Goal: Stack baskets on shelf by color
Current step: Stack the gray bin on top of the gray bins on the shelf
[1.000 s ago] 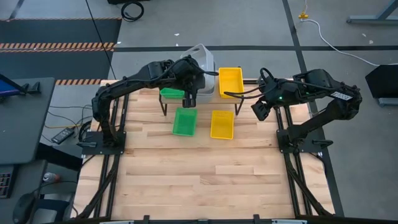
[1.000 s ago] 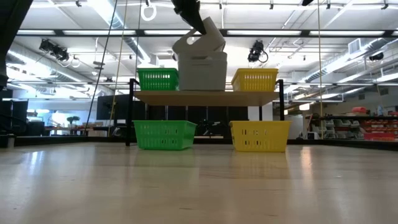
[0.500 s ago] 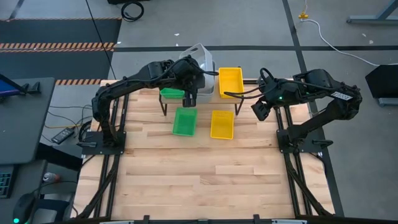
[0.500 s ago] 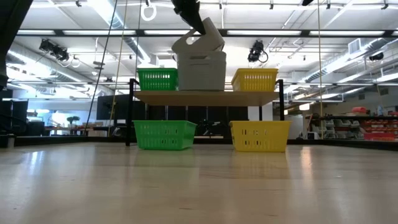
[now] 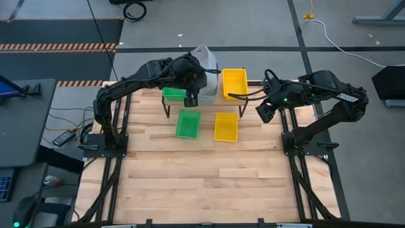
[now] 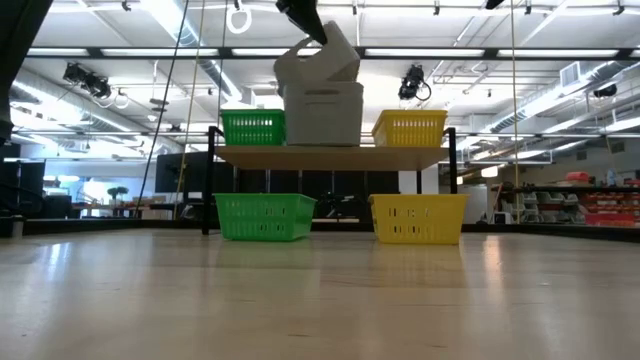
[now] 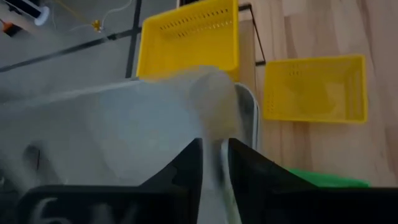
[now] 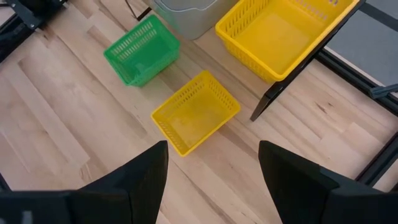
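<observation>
My left gripper (image 6: 303, 18) is opening to let go of a pale grey basket (image 6: 320, 60), held tilted over the grey basket stack (image 6: 323, 112) on the middle of the shelf (image 6: 330, 155). A green basket (image 6: 252, 127) and a yellow basket (image 6: 410, 128) stand on the shelf on either side of the stack. Another green basket (image 5: 188, 123) and another yellow basket (image 5: 226, 126) rest on the table in front of the shelf. My right gripper (image 5: 266, 111) is open and empty, over the table's right side next to the shelf. My left gripper is loosening around a wall of the grey basket at its rim (image 7: 217, 163), the wall standing between the two fingers (image 7: 189, 168). The fingers come from above, slanting down. The basket hangs tilted, its low edge (image 6: 300, 82) at the stack's rim; whether it touches, I cannot tell.
The shelf's black legs (image 5: 240, 113) stand just behind the two baskets on the table. The near half of the slatted tabletop (image 5: 202, 183) holds nothing. The right wrist view shows the table's yellow basket (image 8: 196, 118) and green basket (image 8: 142, 51) below it.
My left gripper has gone a little up with the grey basket, which stays tilted over the grey stack.
</observation>
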Action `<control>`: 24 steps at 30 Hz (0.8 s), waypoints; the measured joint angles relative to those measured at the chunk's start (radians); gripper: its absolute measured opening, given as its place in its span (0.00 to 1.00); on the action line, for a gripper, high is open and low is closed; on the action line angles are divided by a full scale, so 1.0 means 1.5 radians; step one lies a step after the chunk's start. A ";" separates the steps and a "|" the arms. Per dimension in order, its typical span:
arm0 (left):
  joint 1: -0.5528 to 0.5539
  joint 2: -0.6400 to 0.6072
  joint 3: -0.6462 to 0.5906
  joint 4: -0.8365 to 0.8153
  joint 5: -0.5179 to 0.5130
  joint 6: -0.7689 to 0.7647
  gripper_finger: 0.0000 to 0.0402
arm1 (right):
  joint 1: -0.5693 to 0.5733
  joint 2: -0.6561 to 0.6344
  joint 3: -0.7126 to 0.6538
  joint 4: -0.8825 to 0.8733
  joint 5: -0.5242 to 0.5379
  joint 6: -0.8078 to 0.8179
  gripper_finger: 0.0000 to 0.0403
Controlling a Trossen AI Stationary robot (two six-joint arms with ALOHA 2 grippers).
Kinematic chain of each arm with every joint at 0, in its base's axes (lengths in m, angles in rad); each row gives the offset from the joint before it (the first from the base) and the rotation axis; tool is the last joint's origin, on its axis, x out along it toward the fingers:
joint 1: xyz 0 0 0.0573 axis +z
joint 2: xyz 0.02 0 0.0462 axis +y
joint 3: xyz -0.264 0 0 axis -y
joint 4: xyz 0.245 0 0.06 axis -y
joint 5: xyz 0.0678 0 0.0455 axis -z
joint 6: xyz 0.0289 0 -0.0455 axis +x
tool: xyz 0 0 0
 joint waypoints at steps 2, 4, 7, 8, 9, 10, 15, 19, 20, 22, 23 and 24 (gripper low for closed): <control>0.000 0.000 0.000 -0.008 0.000 0.000 0.24 | 0.000 0.000 0.000 0.000 0.000 0.000 0.64; 0.000 0.000 0.000 -0.006 -0.003 0.000 0.27 | 0.000 0.000 0.000 0.000 0.000 0.000 0.64; 0.000 0.000 0.000 -0.001 -0.017 0.000 0.30 | 0.000 0.000 0.000 0.000 0.000 -0.001 0.64; 0.000 0.000 0.000 -0.003 -0.018 0.000 0.31 | 0.000 0.000 0.000 0.000 0.000 -0.002 0.64; 0.000 0.000 0.000 -0.003 -0.019 0.000 0.32 | 0.000 0.000 0.000 0.000 0.000 -0.002 0.64; 0.000 0.000 0.000 -0.004 -0.019 0.000 0.32 | 0.000 0.000 0.000 0.000 0.000 -0.002 0.64; -0.004 -0.001 0.015 -0.021 -0.048 0.012 0.33 | 0.005 0.000 0.000 0.000 0.000 0.000 0.64; -0.004 -0.005 0.079 -0.066 -0.049 -0.009 0.33 | 0.016 0.000 0.000 0.000 0.000 0.000 0.64; -0.002 -0.005 0.096 -0.081 -0.037 -0.035 0.33 | 0.018 0.000 0.000 0.000 0.000 0.000 0.64; 0.003 -0.006 0.123 -0.105 0.018 -0.114 0.33 | 0.023 0.000 0.000 0.000 0.000 0.000 0.64; 0.006 -0.007 0.132 -0.115 0.055 -0.168 0.33 | 0.024 0.000 0.000 0.000 0.000 0.002 0.64; 0.011 -0.011 0.131 -0.117 0.093 -0.219 0.33 | 0.026 0.000 0.000 0.000 0.000 0.002 0.64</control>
